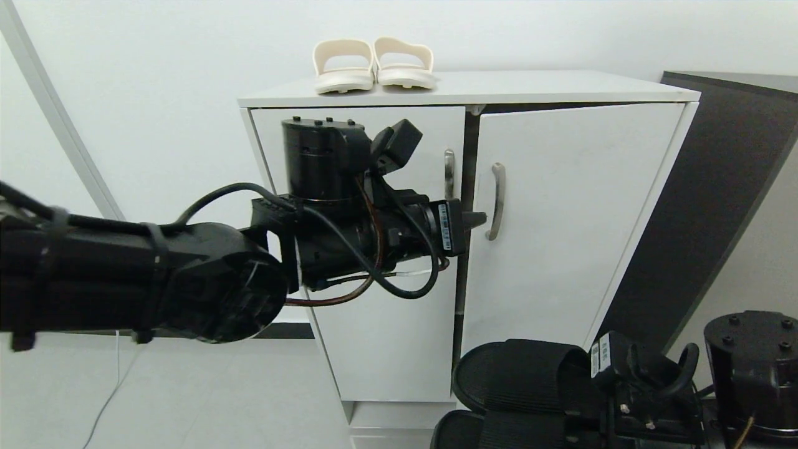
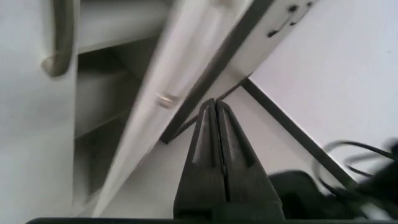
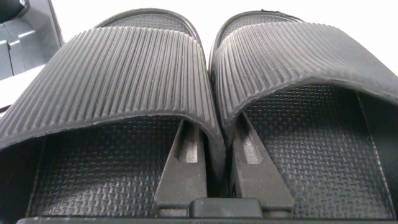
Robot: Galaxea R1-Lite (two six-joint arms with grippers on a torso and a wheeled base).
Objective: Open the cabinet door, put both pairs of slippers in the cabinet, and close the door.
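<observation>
- The left claw (image 1: 477,219) is at the end of the arm that comes across from the left, in front of the cabinet (image 1: 561,93). Its two fingers are pressed together with nothing between them. The tip stands at the dark gap between the two doors, just beside the right door handle (image 1: 495,201). I think it is kept narrow so that it can enter the gap and push the door edge outward, instead of gripping the handle.
- The cream slippers (image 1: 373,65) stand side by side on top of the cabinet, toward its left part. They are not yet inside, so this pair probably waits for its turn.
- The right door (image 1: 561,237) seems a little ajar: a dark strip shows under the cabinet top and next to the left door handle (image 1: 449,173). In the left wrist view, shelves (image 2: 118,31) are visible through the opening. The opening looks too small for slippers to pass.
- The black slippers (image 1: 530,380) hang low at the right, in front of the cabinet's lower part and apart from it. The right claw (image 3: 213,134) holds them. The inner sides of both straps are pinched together between its fingers (image 3: 183,168), so one grip carries the whole pair.
- In my judgement the step in hand is opening the door. Putting in both pairs and closing the door are not yet done.
</observation>
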